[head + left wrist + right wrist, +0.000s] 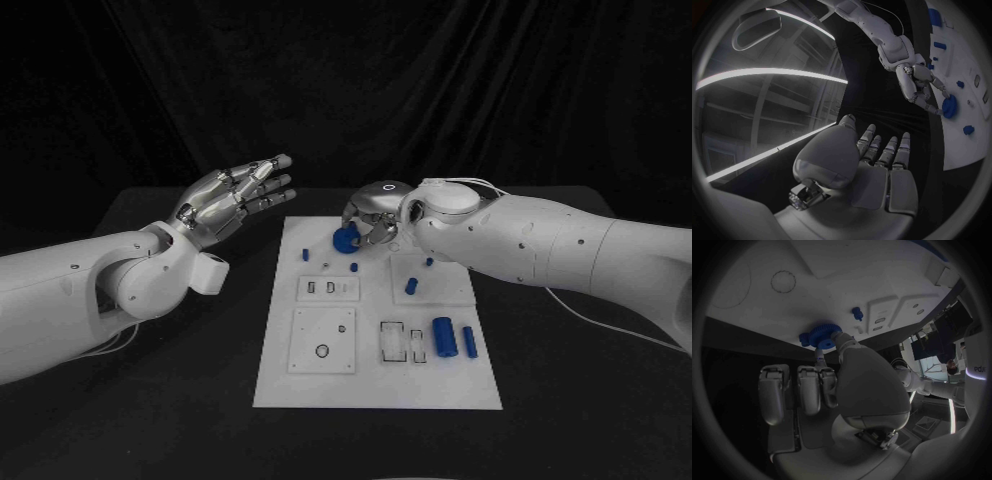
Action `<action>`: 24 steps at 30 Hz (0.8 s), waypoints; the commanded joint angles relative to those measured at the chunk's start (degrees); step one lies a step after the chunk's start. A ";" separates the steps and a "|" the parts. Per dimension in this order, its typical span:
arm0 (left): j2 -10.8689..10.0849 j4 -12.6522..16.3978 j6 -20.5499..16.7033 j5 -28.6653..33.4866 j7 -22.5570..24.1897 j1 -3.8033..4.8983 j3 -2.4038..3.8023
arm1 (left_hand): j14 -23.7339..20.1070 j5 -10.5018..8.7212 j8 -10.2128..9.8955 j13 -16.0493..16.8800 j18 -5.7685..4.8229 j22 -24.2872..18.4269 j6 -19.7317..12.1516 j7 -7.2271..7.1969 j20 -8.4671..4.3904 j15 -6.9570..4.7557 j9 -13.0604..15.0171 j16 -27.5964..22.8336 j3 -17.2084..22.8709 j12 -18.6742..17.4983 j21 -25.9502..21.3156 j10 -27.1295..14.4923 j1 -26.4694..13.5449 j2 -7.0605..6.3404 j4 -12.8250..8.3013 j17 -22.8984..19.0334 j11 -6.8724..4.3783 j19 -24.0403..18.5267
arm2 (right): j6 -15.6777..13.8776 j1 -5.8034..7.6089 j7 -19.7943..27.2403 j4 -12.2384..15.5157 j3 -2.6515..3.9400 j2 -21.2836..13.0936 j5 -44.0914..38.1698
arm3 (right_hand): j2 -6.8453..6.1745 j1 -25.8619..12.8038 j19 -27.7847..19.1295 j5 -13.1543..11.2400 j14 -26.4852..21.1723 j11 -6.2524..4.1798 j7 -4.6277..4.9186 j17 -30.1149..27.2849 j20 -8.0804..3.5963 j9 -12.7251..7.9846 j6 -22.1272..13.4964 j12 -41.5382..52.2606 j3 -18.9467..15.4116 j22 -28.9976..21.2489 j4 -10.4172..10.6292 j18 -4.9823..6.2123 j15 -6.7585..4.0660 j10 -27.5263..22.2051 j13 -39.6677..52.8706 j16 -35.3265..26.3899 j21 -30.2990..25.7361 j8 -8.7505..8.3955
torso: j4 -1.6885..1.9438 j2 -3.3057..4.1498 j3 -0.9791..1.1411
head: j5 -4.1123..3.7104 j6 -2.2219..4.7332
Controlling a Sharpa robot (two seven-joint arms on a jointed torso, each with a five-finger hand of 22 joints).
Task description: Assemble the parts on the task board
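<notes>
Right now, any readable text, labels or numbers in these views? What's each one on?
"edu": partial dark letters, cut off at the picture's rim, on a white surface in the room in the right wrist view.
Task board: black outlines, no lettering.
Blue gear touched by the right hand: none.
Left hand: none.

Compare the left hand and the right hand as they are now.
The left hand hangs above the bare table beside the task board, fingers apart and holding nothing; the right hand is down at the board's far edge, touching a round blue gear. Both are silver, on white arms.
</notes>
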 commanded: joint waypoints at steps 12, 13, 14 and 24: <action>0.13 -0.02 0.74 0.14 0.39 0.00 0.06 | 0.40 0.24 0.19 0.05 1.08 -0.08 0.21 0.03 0.38 0.15 0.07 0.18 0.32 0.21 0.14 -0.02 0.73 0.08 -0.07 0.06 0.46 -0.06 | 2.08 -0.18 0.08 -0.11 0.03 -0.01 -0.09 | -0.25 -0.70 6.07 -0.98 6.06 0.17 -0.10 15.09 0.52 -1.38 -1.37 0.15 -0.11 15.05 -0.48 -0.44 0.38 5.97 15.09 0.15 0.15 -1.01 | -0.09 -0.05 0.07 | 0.10 -0.36; 0.13 -0.02 0.74 0.14 0.37 0.00 0.06 | 0.40 0.24 0.19 0.05 1.08 -0.08 0.21 0.03 0.38 0.15 0.07 0.18 0.32 0.21 0.14 -0.02 0.73 0.08 -0.07 0.06 0.46 -0.06 | 2.04 -0.18 0.12 -0.09 0.03 -0.04 -0.09 | -0.26 -0.71 6.07 -1.09 6.06 0.15 -0.14 15.09 0.51 -1.50 -1.48 0.15 -0.12 15.05 -0.52 -0.44 0.37 5.97 15.09 0.15 0.15 -1.04 | -0.09 -0.05 0.07 | 0.10 -0.36; 0.12 -0.03 0.74 0.14 0.36 0.00 0.06 | 0.40 0.24 0.19 0.05 1.08 -0.08 0.21 0.03 0.38 0.15 0.07 0.18 0.32 0.21 0.14 -0.02 0.73 0.08 -0.07 0.06 0.46 -0.06 | 2.01 -0.18 0.16 -0.08 0.03 -0.06 -0.09 | -0.26 -0.71 6.07 -1.19 6.06 0.12 -0.17 15.09 0.51 -1.63 -1.61 0.15 -0.14 15.05 -0.56 -0.44 0.36 5.97 15.09 0.15 0.15 -1.07 | -0.09 -0.05 0.08 | 0.12 -0.40; 0.08 -0.03 0.75 0.14 0.34 -0.01 0.06 | 0.40 0.24 0.19 0.05 1.08 -0.08 0.21 0.03 0.38 0.15 0.07 0.18 0.32 0.21 0.14 -0.02 0.73 0.08 -0.07 0.06 0.46 -0.06 | 2.29 -0.19 0.52 0.44 0.02 -0.82 -0.09 | -0.03 -0.79 6.07 -1.42 6.06 0.04 -0.28 15.09 0.48 -1.92 -1.38 0.15 -0.08 15.05 -0.59 -0.44 0.32 5.97 15.09 0.15 0.15 -0.88 | -0.15 -0.07 0.13 | 0.23 -0.59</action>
